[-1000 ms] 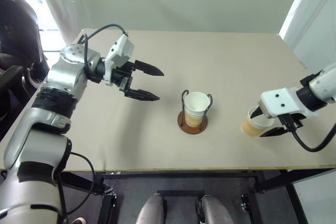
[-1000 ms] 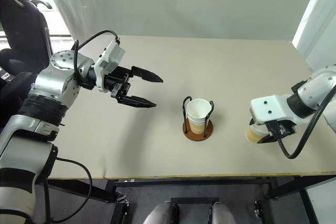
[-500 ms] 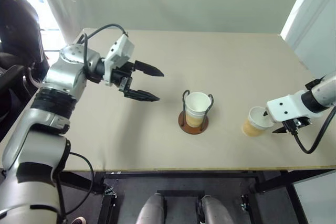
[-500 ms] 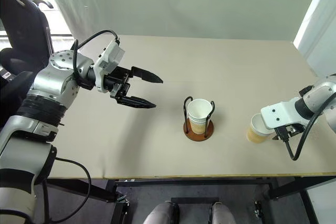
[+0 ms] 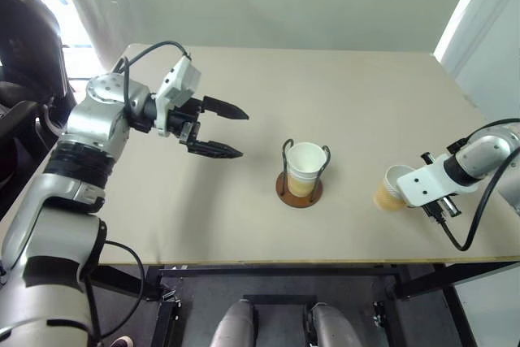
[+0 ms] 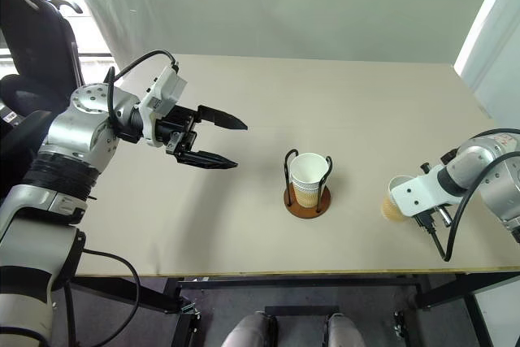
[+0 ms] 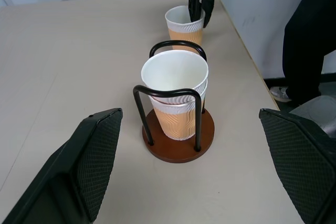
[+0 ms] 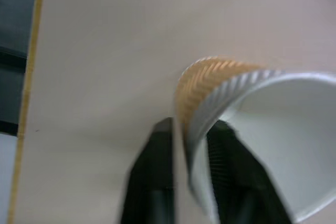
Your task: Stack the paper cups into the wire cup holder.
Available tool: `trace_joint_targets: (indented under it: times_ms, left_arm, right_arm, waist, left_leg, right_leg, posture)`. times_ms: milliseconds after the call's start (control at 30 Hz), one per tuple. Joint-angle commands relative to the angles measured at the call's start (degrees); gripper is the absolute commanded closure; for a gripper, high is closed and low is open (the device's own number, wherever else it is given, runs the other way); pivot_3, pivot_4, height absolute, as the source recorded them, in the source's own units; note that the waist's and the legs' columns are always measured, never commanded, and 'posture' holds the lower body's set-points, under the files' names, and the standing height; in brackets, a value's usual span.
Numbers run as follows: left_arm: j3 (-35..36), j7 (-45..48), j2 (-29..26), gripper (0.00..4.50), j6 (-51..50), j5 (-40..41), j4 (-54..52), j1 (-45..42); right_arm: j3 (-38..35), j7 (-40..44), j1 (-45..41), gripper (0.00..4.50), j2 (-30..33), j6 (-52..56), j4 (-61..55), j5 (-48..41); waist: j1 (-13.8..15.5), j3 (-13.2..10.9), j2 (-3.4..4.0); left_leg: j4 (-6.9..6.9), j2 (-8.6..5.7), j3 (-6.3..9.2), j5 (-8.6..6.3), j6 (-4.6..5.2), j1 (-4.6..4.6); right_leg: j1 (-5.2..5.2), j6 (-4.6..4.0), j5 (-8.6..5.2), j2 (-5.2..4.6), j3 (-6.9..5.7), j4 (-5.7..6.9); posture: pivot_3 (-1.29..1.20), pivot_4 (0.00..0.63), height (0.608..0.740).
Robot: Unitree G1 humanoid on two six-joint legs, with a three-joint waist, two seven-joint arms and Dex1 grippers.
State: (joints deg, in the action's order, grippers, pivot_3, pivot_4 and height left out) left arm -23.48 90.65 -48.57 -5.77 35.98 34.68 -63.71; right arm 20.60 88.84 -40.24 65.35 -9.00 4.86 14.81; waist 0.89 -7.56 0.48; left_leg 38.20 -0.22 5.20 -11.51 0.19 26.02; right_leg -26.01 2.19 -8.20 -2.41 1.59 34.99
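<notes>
The wire cup holder [image 5: 299, 187] stood in the middle of the tabletop [image 5: 341, 95] with paper cups already nested inside it [image 5: 304, 166]. One loose paper cup [image 5: 392, 188] was left, well off to the holder's right. The right gripper [image 7: 198, 4] was closing its jaws on that cup's rim, one finger [image 8: 227, 182] inside and one outside, as the right wrist view showed up close. The left gripper [image 5: 221, 129] hung to the holder's left, jaws wide and empty.

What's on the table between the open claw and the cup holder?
Nothing: bare table separates the left gripper from the wire cup holder, seen from the head camera.
</notes>
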Motion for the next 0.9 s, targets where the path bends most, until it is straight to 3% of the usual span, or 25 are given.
trace_joint_targets:
  times_ms: [33, 400, 633, 900]
  left_arm:
    - [1.63, 1.85, -0.65, 0.0, 0.26, 0.22, -1.64, -0.46]
    - [0.87, 1.85, 0.28, 0.0, 1.6, -0.8, 0.38, -1.12]
    - [0.08, 1.85, 1.62, 0.0, 2.25, -1.6, 2.03, -1.96]
    - [-1.14, 1.85, 3.16, 0.0, 4.12, -2.12, 4.79, -2.59]
  right_arm:
    - [-1.02, 0.78, -2.82, 4.47, 0.5, -1.53, 0.46, 0.88]
    - [-1.93, 3.63, -12.2, 4.47, 0.13, -1.17, -2.06, -0.31]
    - [1.33, 3.66, -23.59, 4.47, -2.81, 2.0, -4.49, -2.23]
    - [3.69, 3.66, -29.72, 4.47, -6.23, 7.26, -8.18, -5.58]
  waist:
    - [0.0, 0.0, 0.0]
    - [-0.12, 0.0, 0.01]
    - [-0.21, 0.0, 0.01]
    - [-0.17, 0.0, 0.01]
  left_leg:
    - [0.0, 0.0, 0.0, 0.0, 0.0, 0.0]
    - [-0.04, 0.0, 0.0, 0.0, 0.0, 0.01]
    - [-0.08, 0.0, 0.01, 0.0, -0.01, 0.02]
    - [-0.14, -0.01, 0.05, -0.05, -0.05, 0.05]
  right_leg:
    - [0.0, 0.0, 0.0, 0.0, 0.0, 0.0]
    - [-0.03, -0.01, 0.0, 0.0, 0.0, -0.01]
    - [-0.07, -0.08, -0.03, 0.0, -0.01, -0.01]
    - [-0.12, -0.23, -0.13, 0.0, -0.04, -0.02]
  posture:
    - [0.0, 0.15, 0.74]
    - [0.0, 0.15, 0.74]
    - [0.0, 0.15, 0.74]
    - [0.0, 0.15, 0.74]
